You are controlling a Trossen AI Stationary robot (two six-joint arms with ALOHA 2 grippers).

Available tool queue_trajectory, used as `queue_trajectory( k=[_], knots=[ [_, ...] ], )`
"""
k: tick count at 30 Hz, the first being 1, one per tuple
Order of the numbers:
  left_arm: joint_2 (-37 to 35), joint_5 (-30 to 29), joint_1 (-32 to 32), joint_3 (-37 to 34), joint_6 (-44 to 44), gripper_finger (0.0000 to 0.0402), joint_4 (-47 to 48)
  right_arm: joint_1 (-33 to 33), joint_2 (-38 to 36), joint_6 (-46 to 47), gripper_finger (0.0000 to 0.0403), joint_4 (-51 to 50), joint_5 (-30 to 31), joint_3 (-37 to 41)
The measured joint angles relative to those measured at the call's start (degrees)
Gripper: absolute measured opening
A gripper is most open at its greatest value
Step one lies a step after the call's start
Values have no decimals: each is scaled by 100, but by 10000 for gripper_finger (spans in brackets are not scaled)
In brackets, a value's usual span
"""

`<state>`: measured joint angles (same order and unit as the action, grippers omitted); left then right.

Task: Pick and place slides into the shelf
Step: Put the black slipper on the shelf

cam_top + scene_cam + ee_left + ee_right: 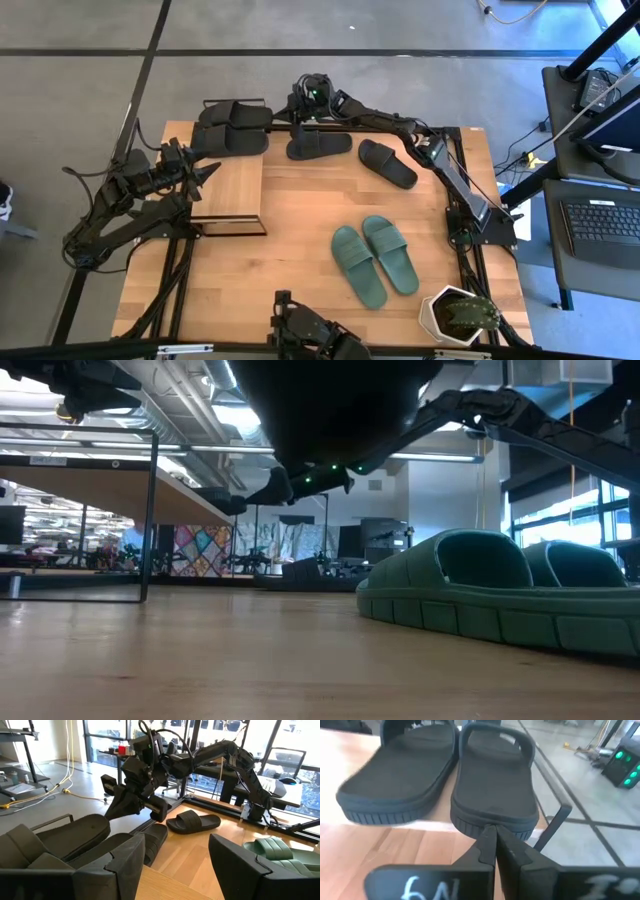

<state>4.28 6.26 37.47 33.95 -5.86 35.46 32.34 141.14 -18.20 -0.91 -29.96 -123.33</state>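
Note:
The shelf [228, 190] stands at the table's left, and two black slides [236, 113] [231, 140] lie sole-down on its far end. Two more black slides [318, 146] [388, 163] lie on the table right of it. The teal pair [375, 258] lies sole-down near the front right, large in the low view [480, 590]. My right gripper [492, 840] is shut, its tips at the heel end of the farther shelf slide [492, 795]. My left gripper [172, 865] hovers open over the shelf board. My right gripper comes level from the table's right, its shut fingertips [487, 836] right at the heel rim [490, 824] of the farther black slide on the shelf. I cannot tell whether they touch the rim. The slide lies flat on the board.
A potted plant [458, 314] stands at the table's near right corner. The black metal frame [554, 822] runs along the shelf's far edge beside the slides. Bare tabletop [290, 215] lies between the shelf and the teal pair.

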Motion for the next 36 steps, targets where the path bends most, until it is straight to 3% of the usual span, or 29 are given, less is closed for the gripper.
queue_trajectory(
  k=[16,24,29,32,36],
  knots=[
    [-1,0,-2,0,1,212,2,-1,3,17,12,-360,-3,-302],
    [1,0,0,0,1,212,1,-2,-22,-164,12,-2173,-4,-1141],
    [-1,0,0,0,1,212,0,0,-249,-154,13,-2919,81,-1089],
    [-1,-12,-1,0,1,212,1,-53,-338,-160,31,-3369,114,-1099],
    [-1,-69,0,0,1,212,0,-228,-411,-131,93,-3870,291,-1099]
  ],
)
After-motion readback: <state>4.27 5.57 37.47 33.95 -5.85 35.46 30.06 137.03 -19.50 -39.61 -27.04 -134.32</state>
